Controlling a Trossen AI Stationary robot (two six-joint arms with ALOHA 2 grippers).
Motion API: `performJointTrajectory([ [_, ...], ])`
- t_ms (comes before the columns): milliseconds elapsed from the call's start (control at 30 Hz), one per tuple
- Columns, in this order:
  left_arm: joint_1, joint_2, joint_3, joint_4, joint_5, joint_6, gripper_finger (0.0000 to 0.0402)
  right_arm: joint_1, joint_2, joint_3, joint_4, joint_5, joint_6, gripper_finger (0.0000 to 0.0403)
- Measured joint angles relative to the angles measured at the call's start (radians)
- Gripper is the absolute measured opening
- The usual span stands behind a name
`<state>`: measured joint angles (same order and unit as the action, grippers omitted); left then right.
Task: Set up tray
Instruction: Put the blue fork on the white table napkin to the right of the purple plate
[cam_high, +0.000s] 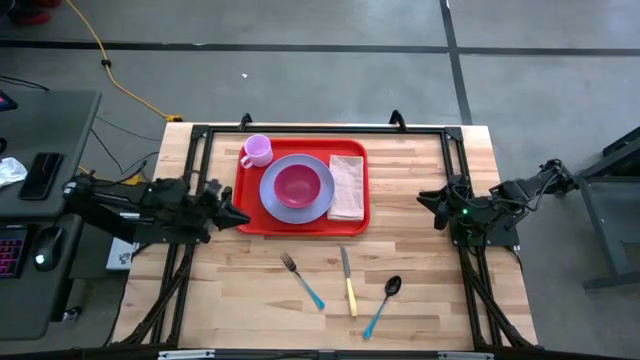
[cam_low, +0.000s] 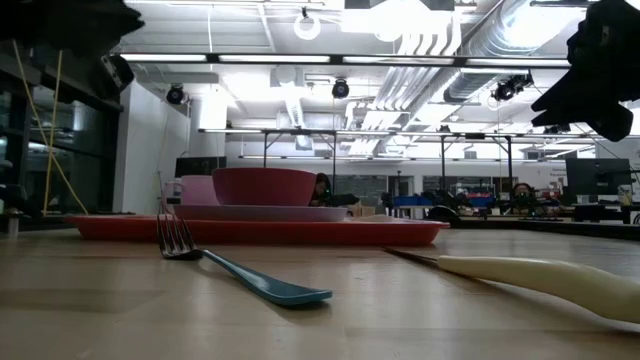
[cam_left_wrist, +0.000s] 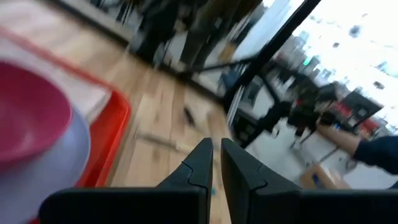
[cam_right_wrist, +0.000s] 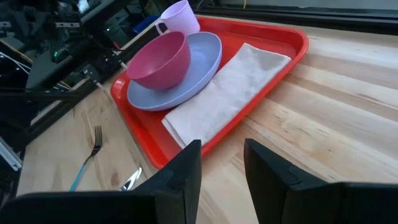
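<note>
The red tray (cam_high: 248, 215) lies at the middle of the table's far half. On it rest a lavender plate (cam_high: 275, 203) with a pink bowl (cam_high: 297, 185) in it, a lavender cup (cam_high: 256, 150) at the tray's far left corner, and a folded napkin (cam_high: 347, 187) along its right side. My left gripper (cam_high: 243, 214) hovers just off the tray's left edge, its fingers (cam_left_wrist: 202, 155) a narrow gap apart with nothing between them. My right gripper (cam_high: 428, 200) hangs open to the right of the tray (cam_right_wrist: 292, 37), pointing toward it.
A fork (cam_high: 301, 280), a knife (cam_high: 348, 282) and a spoon (cam_high: 383, 305) lie side by side on the bare wood near the front edge. Black frame rails (cam_high: 320, 128) run round the table. A person's sleeve (cam_left_wrist: 373, 149) shows beyond the table in the left wrist view.
</note>
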<state>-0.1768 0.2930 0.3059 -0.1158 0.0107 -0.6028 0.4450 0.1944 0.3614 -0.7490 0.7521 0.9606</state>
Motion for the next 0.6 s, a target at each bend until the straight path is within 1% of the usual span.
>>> performJointTrajectory([
  [133, 0.0, 0.141, 0.071, -0.047, 0.028, -0.046, 0.0065, 0.0, 0.0, 0.0, -0.021, 0.0, 0.006, 0.0099],
  [300, 0.0, 0.311, 0.164, -0.045, 0.053, -0.111, 0.0065, 0.0, 0.0, 0.0, -0.039, 0.002, 0.007, 0.0099],
  [500, -0.004, 0.503, 0.282, -0.046, 0.053, -0.217, 0.0065, 0.0, 0.0, 0.0, -0.039, 0.004, 0.007, 0.0099],
  [600, -0.044, 0.589, 0.336, -0.048, 0.041, -0.272, 0.0065, 0.0, 0.0, 0.0, -0.039, 0.006, 0.007, 0.0099],
])
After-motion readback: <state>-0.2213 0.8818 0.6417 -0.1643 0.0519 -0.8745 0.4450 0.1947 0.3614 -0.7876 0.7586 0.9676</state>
